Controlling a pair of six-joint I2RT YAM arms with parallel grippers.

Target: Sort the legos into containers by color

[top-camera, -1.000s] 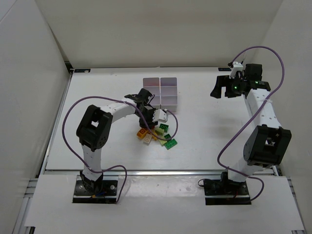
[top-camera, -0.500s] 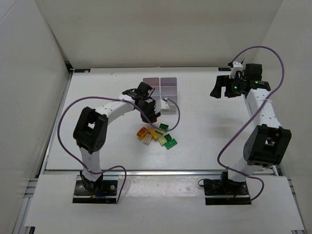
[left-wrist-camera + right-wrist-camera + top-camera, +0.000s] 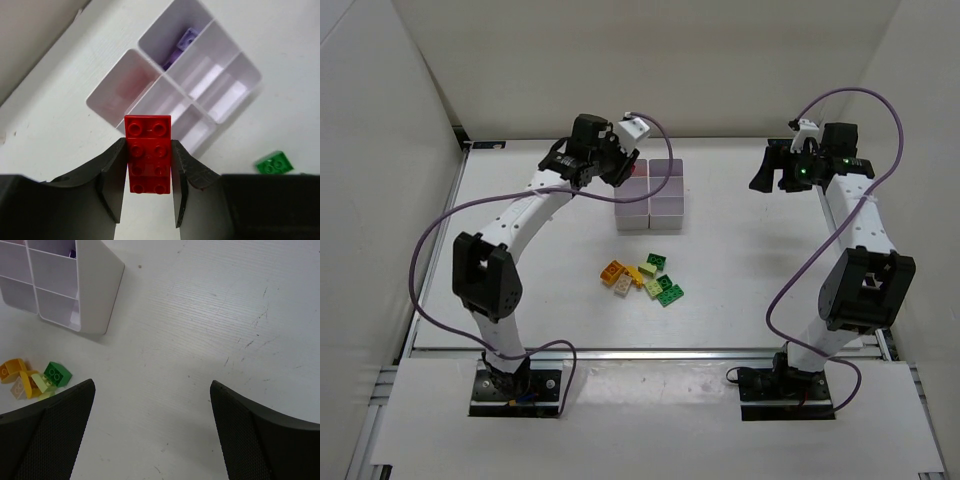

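Clamped studs-up in the left gripper (image 3: 148,172) at lower centre of its wrist view, a red brick (image 3: 148,142) hangs above the containers (image 3: 106,107), apparently bound for the reddish bin (image 3: 122,86), while the right gripper (image 3: 152,390) waits spread and empty at the top view's upper right, clear of the loose legos (image 3: 642,280).

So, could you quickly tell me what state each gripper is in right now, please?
Left gripper: shut on a red lego brick.
Right gripper: open, holding nothing.
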